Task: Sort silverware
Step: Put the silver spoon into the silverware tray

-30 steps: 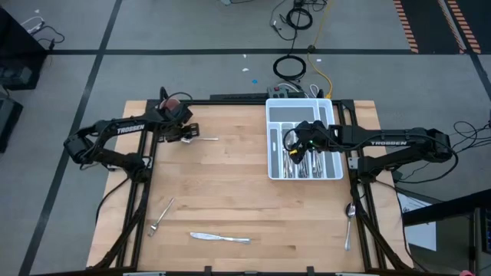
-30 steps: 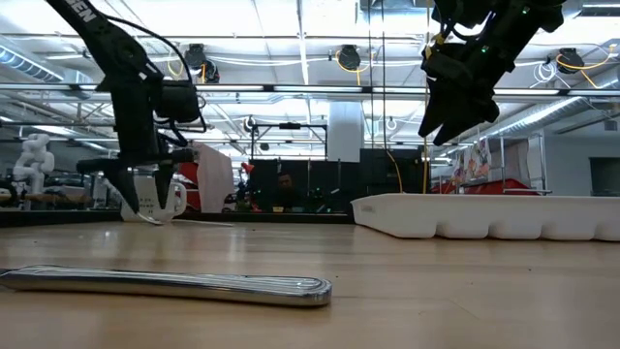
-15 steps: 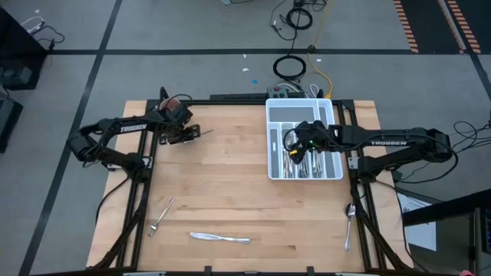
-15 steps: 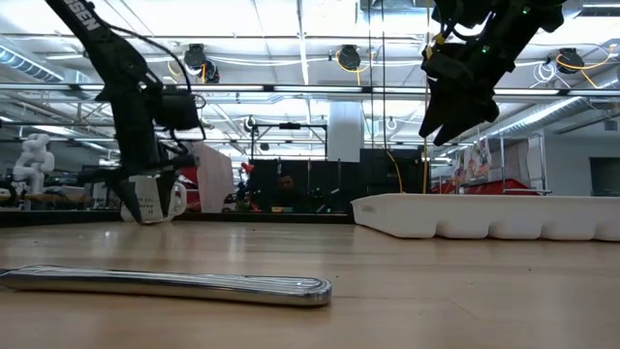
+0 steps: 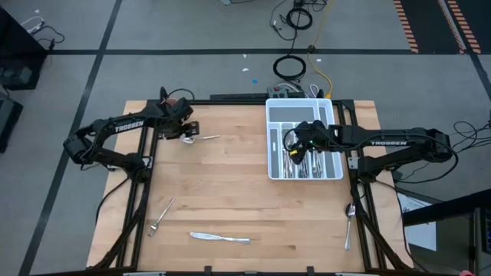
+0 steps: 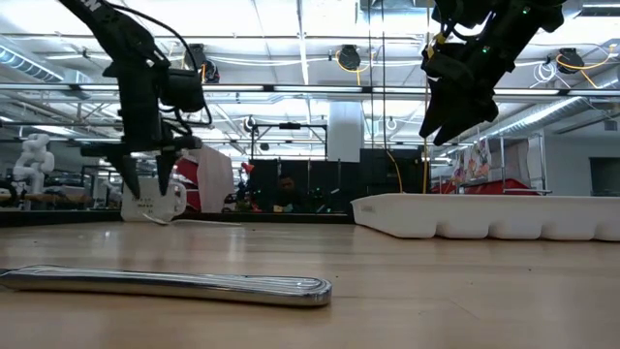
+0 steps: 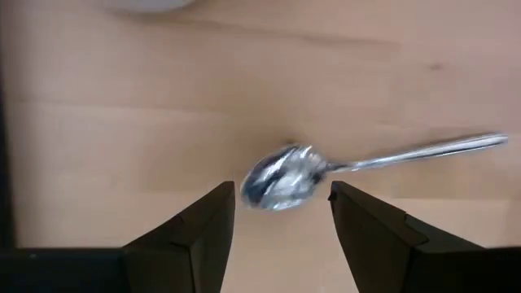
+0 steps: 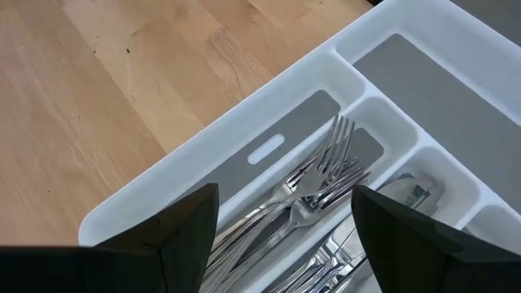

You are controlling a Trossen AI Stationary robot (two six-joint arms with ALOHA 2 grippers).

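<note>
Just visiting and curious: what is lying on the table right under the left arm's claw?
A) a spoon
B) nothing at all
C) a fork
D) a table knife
A: the left wrist view shows a spoon lying on the wooden table, its bowl between the open fingers of the left claw.

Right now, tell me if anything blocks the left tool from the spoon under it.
Nothing visible does. The left tool hangs open directly over the spoon, whose bowl lies on bare table between the fingers. The mug stands just beside it.
</note>
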